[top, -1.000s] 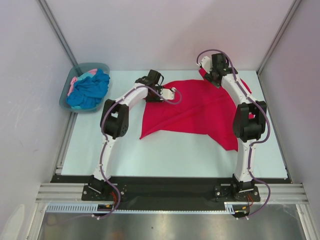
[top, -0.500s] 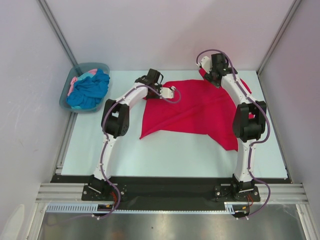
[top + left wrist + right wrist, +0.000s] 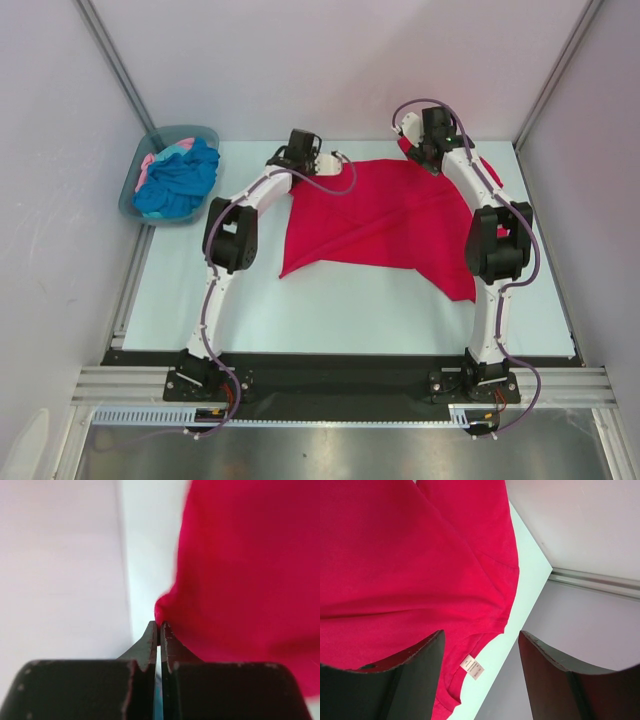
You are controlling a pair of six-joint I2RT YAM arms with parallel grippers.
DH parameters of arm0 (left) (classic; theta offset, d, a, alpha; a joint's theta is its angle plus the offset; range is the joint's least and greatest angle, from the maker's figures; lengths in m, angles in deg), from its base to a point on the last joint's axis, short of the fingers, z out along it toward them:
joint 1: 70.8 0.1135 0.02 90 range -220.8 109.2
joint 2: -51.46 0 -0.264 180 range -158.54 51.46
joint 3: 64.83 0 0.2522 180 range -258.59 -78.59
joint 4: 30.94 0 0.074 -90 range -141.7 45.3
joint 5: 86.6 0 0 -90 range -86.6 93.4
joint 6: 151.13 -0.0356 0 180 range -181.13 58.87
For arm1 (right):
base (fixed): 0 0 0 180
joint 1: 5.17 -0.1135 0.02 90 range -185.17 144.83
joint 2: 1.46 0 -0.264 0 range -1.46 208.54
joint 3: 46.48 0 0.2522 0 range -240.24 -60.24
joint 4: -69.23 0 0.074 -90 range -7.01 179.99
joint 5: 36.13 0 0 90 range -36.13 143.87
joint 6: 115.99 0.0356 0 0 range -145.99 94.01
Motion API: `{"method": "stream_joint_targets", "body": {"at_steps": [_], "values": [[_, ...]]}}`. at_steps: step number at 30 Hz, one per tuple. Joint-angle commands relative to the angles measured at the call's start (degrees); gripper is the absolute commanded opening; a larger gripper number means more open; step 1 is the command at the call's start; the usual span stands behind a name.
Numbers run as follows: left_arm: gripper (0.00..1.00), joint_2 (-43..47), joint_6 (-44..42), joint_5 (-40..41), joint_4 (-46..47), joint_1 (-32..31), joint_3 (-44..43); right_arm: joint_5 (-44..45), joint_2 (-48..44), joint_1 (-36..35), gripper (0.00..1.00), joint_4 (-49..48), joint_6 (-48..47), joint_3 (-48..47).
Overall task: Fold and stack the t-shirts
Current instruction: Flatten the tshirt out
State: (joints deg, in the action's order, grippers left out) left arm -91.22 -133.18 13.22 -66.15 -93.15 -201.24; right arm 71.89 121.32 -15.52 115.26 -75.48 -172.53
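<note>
One crimson t-shirt (image 3: pixel 385 215): long axis left-right.
Left end effector (image 3: pixel 159 626): clamped on its far-left corner.
Right end effector (image 3: pixel 481 634): wide, over far-right end.

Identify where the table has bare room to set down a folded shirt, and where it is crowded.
Free: the wide near strip of table between the red shirt and the arm bases; the left stretch between tub and left arm. Crowded: the far side, where the red shirt, left gripper and right gripper gather.
</note>
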Motion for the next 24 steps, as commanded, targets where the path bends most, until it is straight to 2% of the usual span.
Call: {"method": "stream_joint_targets", "body": {"at_steps": [1,11,12,13,14,15,16,20,22,24], "values": [[0.00,-2.34,-1.94,7.48,11.25,2.13,-4.61,0.52,-2.72,-0.29,0.66,-1.07,1.24,-0.30],[0.00,-10.60,-13.11,16.10,24.08,2.92,-5.84,0.35,-2.99,-0.46,0.66,-0.37,1.59,0.23],[0.06,-12.09,-14.42,16.54,25.31,2.84,-6.11,0.35,-3.16,-0.55,0.66,-0.37,1.59,0.32],[0.22,-12.71,-15.04,17.33,26.10,2.84,-6.28,0.35,-3.25,-0.55,0.66,-0.28,1.59,0.49],[0.63,-13.15,-15.66,17.68,26.98,2.84,-6.29,0.35,-3.34,-0.55,0.66,-0.19,1.59,0.58],[0.87,-14.29,-17.32,18.38,28.64,2.84,-6.02,0.44,-3.60,-0.64,0.67,-0.28,1.68,0.93],[1.00,-14.82,-18.38,20.04,31.62,2.84,-6.11,0.44,-3.78,-0.64,0.67,-0.19,1.68,1.11],[1.00,-14.13,-19.36,23.74,36.39,3.01,-7.25,0.26,-5.00,-0.55,0.68,0.25,2.03,2.69],[1.00,-8.46,-14.19,23.58,33.08,3.27,-6.47,-0.26,-6.75,-0.64,0.68,0.86,2.47,4.43],[1.00,-2.47,-8.32,20.34,29.82,3.45,-1.21,-0.88,-8.43,-0.64,0.68,1.65,2.65,6.37]]}}
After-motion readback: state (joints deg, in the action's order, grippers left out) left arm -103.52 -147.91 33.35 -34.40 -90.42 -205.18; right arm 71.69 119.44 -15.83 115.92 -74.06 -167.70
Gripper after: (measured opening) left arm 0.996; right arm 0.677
